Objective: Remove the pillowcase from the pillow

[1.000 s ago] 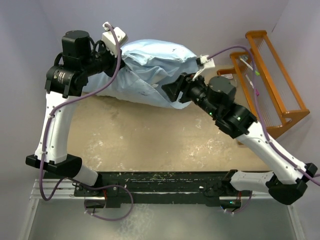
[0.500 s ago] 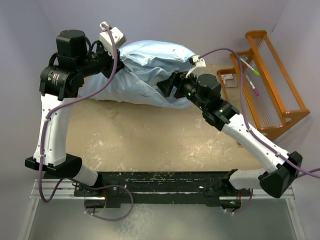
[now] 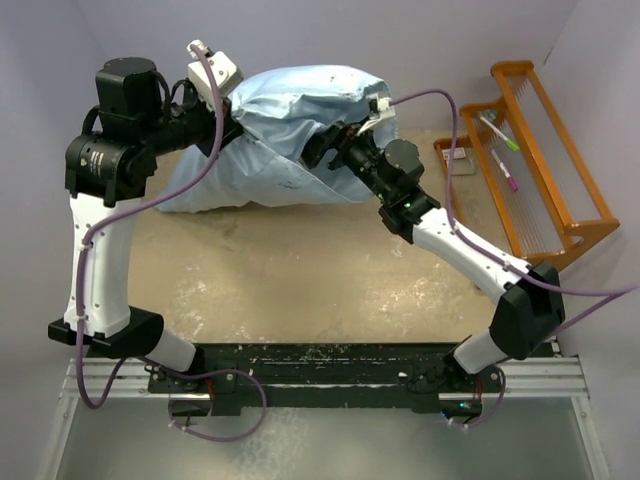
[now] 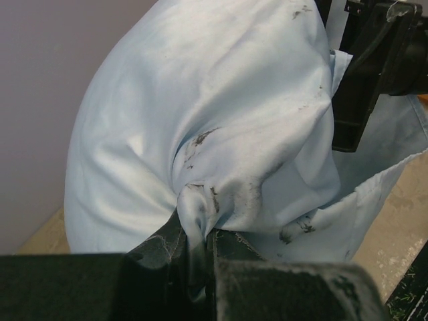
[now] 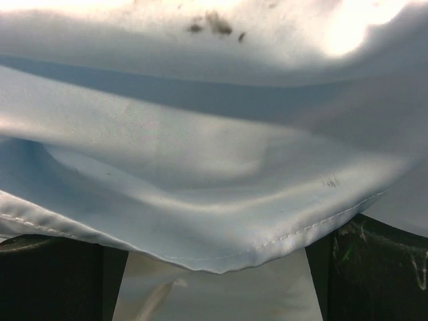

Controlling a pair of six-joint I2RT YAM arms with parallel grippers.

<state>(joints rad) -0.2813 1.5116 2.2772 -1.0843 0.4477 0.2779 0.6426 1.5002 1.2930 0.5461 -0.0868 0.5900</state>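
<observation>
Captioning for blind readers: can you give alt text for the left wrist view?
The left gripper pinches a bunched fold of the pale blue pillowcase, which bulges above it with dark smudges. Part of the black right arm shows at the upper right.

Soft, even overhead light. In the right wrist view the pillowcase [image 5: 214, 154] glares white at top; its hem seems slightly blurred.

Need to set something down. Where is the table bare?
Bare: the table between the pillowcase and the arm bases. Crowded: the back, with left gripper and right gripper at the fabric; the right, by the orange rack.
</observation>
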